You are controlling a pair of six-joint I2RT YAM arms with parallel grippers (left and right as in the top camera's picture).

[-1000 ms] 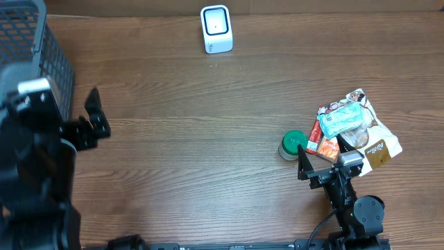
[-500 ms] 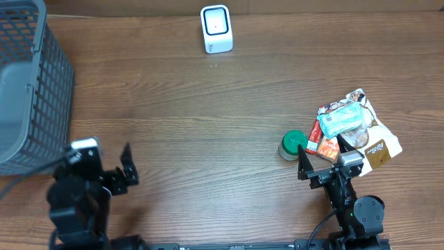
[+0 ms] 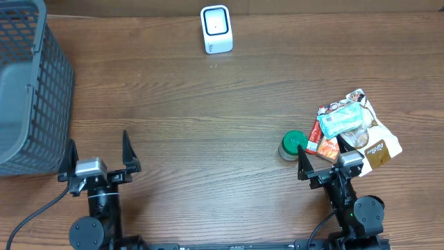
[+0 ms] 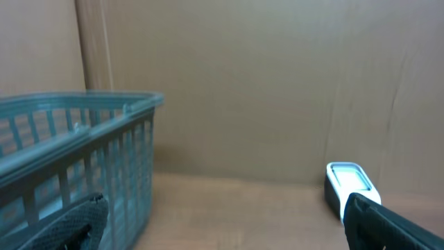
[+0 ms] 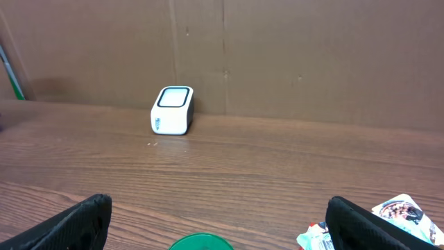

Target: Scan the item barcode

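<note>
Left hand (image 3: 98, 144) open, raised, right hand (image 3: 320, 150) open

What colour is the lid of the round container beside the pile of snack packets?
The lid is green. It shows best in the overhead view.
</note>
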